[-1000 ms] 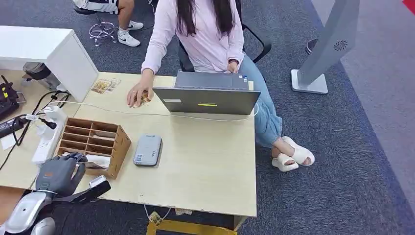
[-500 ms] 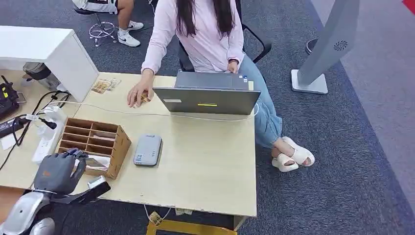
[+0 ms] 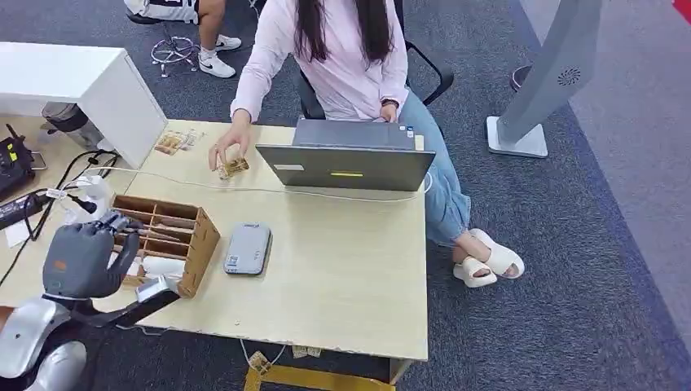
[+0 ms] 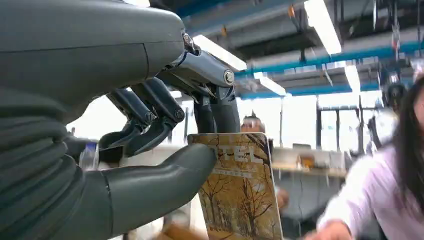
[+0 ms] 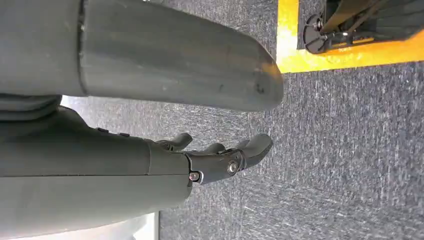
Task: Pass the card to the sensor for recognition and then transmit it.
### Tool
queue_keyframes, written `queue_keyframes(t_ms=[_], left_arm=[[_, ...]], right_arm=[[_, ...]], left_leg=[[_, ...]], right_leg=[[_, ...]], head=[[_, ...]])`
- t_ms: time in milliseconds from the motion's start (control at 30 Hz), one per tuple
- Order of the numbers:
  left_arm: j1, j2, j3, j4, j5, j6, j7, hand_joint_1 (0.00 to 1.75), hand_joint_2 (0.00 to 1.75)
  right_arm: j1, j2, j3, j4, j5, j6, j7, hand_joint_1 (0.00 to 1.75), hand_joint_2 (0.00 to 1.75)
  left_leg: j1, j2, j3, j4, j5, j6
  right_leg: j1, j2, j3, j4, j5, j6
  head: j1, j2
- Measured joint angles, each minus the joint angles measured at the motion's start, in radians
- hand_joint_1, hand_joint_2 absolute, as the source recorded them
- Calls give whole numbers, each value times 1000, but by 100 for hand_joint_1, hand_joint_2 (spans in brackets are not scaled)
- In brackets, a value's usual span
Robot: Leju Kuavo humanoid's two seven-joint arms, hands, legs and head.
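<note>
My left hand (image 3: 77,261) is raised over the near-left corner of the table, above the wooden card organizer (image 3: 159,240). In the left wrist view this hand (image 4: 150,150) pinches a card (image 4: 240,195) printed with autumn trees between the thumb and the dark fingers. The grey flat sensor (image 3: 247,248) lies on the table just right of the organizer, apart from my hand. My right hand (image 5: 220,160) hangs over dark carpet with its fingers apart and nothing in it.
A person in a pink top (image 3: 342,57) sits across the table behind a grey laptop (image 3: 346,159); their hand (image 3: 228,151) is at a small card (image 3: 234,168) on the table. More cards (image 3: 175,141) lie beside a white box (image 3: 81,90). Cables (image 3: 33,204) crowd the left edge.
My left hand has lifted up and to the left, away from the organizer's front slots. The person's hand has shifted slightly at a small card on the table.
</note>
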Motion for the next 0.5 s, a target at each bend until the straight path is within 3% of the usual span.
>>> queue_keyframes(t_ms=[200,333,500], left_arm=[[-316,10,-41,252,-93,81,1,175,175],[-542,21,-92,484,-138,96,0,175,175],[-753,22,-162,747,-175,100,4,175,175]], right_arm=[[-13,0,1,0,47,21,-2,0,0],[-18,0,1,0,67,28,-3,0,0],[-18,-1,1,-1,80,34,0,0,0]], left_leg=[[0,-1,0,0,4,-1],[1,0,-1,0,5,-1],[0,2,-1,0,5,-1]], right_leg=[[1,-1,-1,0,4,-2],[1,0,-1,1,6,-3],[1,2,-2,1,7,-3]], head=[[0,0],[0,0],[1,0]])
